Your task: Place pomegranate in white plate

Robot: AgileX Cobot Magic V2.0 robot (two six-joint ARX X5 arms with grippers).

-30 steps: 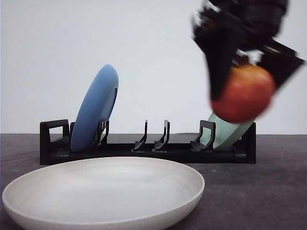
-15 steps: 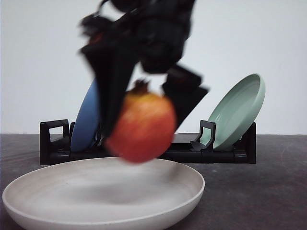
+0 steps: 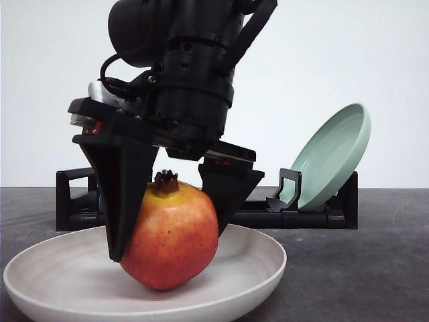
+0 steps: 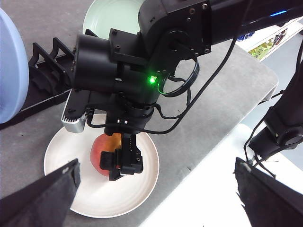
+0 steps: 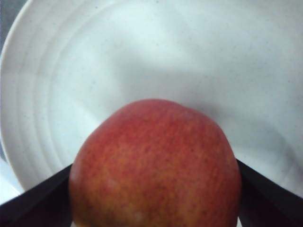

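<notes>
Right gripper (image 3: pixel 171 231) clamped on the pomegranate (image 3: pixel 171 238), its base resting in the white plate (image 3: pixel 53 278); blue plate mostly hidden; left gripper state unclear

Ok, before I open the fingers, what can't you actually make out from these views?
- Front view: the blue plate in the rack is hidden behind the right gripper.
- Left wrist view: the left gripper fingers are cut off by the bottom edge.
</notes>
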